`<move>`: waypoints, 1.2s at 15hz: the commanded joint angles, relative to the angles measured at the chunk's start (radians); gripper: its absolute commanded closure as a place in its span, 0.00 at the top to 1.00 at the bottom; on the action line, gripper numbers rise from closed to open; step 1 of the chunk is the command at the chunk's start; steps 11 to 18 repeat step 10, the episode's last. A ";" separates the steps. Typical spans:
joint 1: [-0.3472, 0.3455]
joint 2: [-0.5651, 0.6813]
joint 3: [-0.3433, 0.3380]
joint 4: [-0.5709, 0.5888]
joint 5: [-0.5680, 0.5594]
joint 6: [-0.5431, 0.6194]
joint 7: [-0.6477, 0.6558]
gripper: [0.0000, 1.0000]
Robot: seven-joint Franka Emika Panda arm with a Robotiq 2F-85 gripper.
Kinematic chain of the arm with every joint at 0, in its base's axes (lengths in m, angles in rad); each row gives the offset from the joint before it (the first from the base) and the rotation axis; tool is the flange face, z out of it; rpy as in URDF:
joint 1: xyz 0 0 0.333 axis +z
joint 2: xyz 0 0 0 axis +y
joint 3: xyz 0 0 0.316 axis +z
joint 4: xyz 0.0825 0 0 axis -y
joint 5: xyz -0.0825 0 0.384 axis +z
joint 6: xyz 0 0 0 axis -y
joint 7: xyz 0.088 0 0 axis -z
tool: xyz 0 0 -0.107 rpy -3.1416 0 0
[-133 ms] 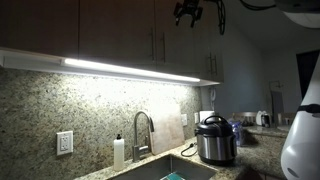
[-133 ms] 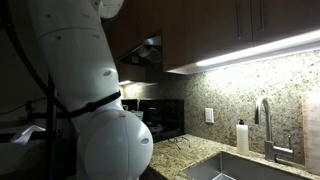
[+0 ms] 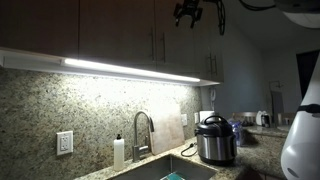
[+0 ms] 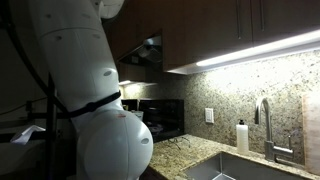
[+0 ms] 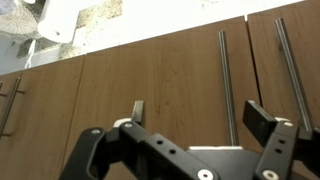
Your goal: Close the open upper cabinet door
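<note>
The upper cabinet doors are dark-brown wood panels with slim vertical metal bar handles. In the wrist view one door [image 5: 165, 75] fills the middle, its handle [image 5: 226, 85] near its right edge. It looks flush with the panels on both sides, and no paler inner face shows. My gripper [image 5: 200, 118] is open and empty, its two fingers close in front of this door and apart from the handle. In an exterior view the gripper [image 3: 188, 12] is high up in front of the cabinet row [image 3: 120, 30]. The other exterior view shows the arm's white body [image 4: 95, 100] and the cabinets [image 4: 240, 25].
Below the cabinets is a lit granite backsplash [image 3: 90, 110]. On the counter stand a faucet [image 3: 141, 132], a soap bottle [image 3: 119, 152] and a steel cooker [image 3: 214, 140]. A range hood [image 4: 146, 50] hangs beside the cabinets.
</note>
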 commanded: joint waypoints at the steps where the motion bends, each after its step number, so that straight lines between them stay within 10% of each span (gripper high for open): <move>1: 0.000 0.003 0.000 -0.003 0.000 0.000 0.000 1.00; 18: 0.000 -0.005 0.000 0.004 0.000 0.006 0.000 1.00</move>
